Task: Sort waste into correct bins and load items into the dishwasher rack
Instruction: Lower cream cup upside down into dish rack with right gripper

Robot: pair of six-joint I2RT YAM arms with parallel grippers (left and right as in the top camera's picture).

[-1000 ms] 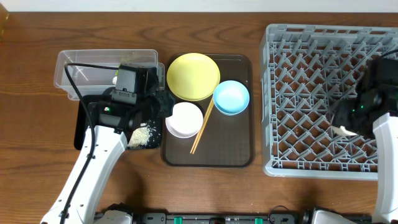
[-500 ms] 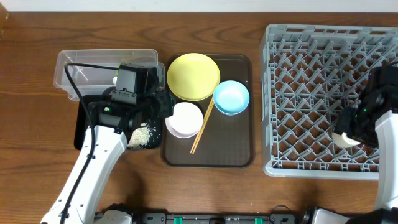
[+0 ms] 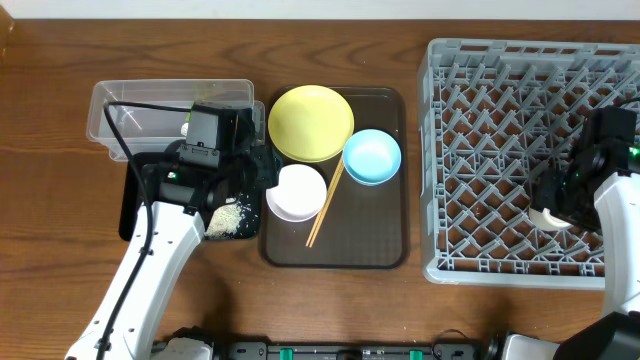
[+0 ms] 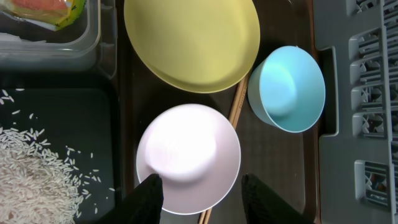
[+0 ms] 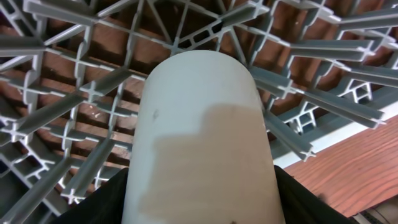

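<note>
My right gripper [image 3: 560, 205] is shut on the small white cup [image 5: 202, 137], low over the front right of the grey dishwasher rack [image 3: 500, 150]. My left gripper [image 4: 200, 190] is open, its fingers either side of the white bowl [image 4: 188, 155]. The yellow plate [image 3: 311, 122], light blue bowl [image 3: 372, 157] and wooden chopsticks [image 3: 325, 205] lie on the brown serving tray [image 3: 370, 230]. The snack wrapper [image 4: 53, 9] lies in the clear container [image 3: 130, 110]. Rice grains [image 3: 228, 217] lie in the black tray [image 3: 135, 200]. The white scrap is not visible.
The rack's lattice of pegs [image 5: 74, 93] is close under the cup, with the rack's front wall and wooden table [image 5: 367, 168] beside it. The left arm covers much of the black tray. The rack's left wall [image 4: 357, 93] stands right of the blue bowl.
My right gripper has shifted slightly over the rack's front right with the cup in it. The left arm and the dishes on the serving tray have not moved.
</note>
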